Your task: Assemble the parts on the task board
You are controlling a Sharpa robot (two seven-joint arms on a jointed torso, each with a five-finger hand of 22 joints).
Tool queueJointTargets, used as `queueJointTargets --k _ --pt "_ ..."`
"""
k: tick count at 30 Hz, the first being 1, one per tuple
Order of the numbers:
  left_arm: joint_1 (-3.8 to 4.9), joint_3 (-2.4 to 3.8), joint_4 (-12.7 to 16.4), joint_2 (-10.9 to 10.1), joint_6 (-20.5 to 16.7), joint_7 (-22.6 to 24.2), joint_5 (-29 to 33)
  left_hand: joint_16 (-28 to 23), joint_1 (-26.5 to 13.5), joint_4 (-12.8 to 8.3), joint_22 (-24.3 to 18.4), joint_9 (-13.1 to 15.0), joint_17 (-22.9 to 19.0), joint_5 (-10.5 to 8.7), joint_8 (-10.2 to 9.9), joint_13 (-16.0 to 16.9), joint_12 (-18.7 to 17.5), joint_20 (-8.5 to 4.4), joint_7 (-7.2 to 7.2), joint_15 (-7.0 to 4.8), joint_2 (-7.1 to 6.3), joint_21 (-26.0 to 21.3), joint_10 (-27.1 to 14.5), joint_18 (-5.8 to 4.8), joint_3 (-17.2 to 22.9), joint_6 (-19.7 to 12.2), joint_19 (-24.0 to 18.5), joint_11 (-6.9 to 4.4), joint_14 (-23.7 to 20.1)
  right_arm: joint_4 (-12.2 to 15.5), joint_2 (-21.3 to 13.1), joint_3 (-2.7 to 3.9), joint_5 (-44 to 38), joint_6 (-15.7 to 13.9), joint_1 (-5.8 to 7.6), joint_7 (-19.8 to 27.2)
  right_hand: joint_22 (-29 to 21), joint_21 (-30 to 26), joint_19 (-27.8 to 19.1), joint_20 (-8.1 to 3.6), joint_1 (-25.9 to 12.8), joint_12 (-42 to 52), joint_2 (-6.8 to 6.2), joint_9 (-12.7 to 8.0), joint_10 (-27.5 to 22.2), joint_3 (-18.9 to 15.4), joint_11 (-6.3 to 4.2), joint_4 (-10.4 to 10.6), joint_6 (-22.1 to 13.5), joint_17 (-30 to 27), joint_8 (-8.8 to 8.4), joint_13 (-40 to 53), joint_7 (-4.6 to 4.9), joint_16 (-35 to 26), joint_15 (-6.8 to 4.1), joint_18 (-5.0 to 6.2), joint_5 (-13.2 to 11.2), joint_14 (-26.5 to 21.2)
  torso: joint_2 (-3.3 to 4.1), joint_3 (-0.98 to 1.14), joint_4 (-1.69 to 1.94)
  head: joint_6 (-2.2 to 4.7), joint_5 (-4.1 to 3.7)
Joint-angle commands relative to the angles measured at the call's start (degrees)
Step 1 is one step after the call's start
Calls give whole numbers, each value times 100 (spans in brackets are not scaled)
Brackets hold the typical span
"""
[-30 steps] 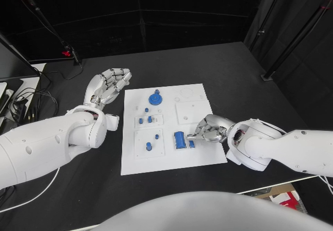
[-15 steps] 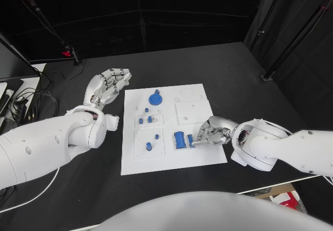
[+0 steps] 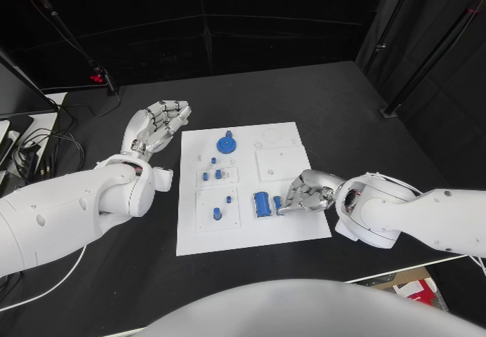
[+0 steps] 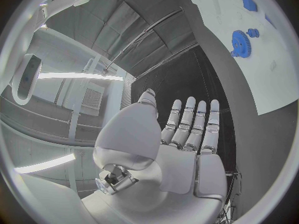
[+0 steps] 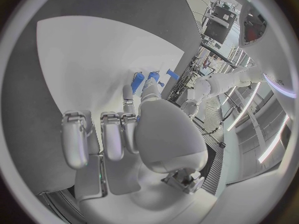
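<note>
The white task board [image 3: 291, 160] lies mid-table. On it are a blue gear [image 3: 227, 145], small blue pegs [image 3: 211, 169], two more pegs [image 3: 219, 210] and a blue block [image 3: 263, 204]. My right hand [image 3: 307, 191] rests on the board's right side, fingers curled, with thumb and a finger pinching a small blue part [image 3: 279, 204] beside the block. The right wrist view shows that hand [image 5: 127, 134] with its fingertips at the blue parts [image 5: 138, 78]. My left hand [image 3: 160, 123] is held open above the table just left of the board; the left wrist view shows it [image 4: 184, 144] with the gear [image 4: 239, 37] beyond.
A square recessed plate sits on the board's right half. Cables [image 3: 41, 151] and equipment lie at the table's left edge. A black stand foot [image 3: 390, 111] is at the far right.
My right hand has shifted slightly along the board's right edge, its fingertips staying at the small blue part by the block. The left hand has not moved.
</note>
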Motion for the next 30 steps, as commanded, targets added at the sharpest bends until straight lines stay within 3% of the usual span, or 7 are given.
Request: queueJointTargets --k 1,12,30 --pt "7 6 8 1 38 169 -2 19 6 -8 -5 -5 -6 16 16 -6 36 -4 671 -2 35 32 -37 -52 -34 -39 -12 -16 -48 -12 32 -1 -107 102 4 -73 1509 19 596 -28 18 14 19 9 606 29 -27 4 -1 1510 37 1498 -21 14 -37 -42 -37 595 2 -3 -3 0 6" --pt "5 6 6 -2 43 168 -2 19 6 -8 -5 -5 -6 16 16 -6 36 -4 671 -2 35 32 -37 -52 -34 -39 -12 -16 -48 -50 88 -1 -321 373 3 -304 1509 19 596 -29 51 14 4 5 606 29 -25 -3 -29 1510 28 1498 -17 14 -37 -42 -38 595 -4 3 -4 0 1" --pt "-4 6 10 -4 40 165 -2 29 20 -7 -14 -7 -17 22 22 -7 43 -4 672 -2 43 33 -42 -52 -41 -44 -16 -16 -52 -138 205 -1 -545 348 3 -405 1509 19 596 -28 176 14 68 11 606 95 -30 -11 -20 1510 50 1498 -26 14 -32 -42 -35 595 4 -1 -1 0 -5"
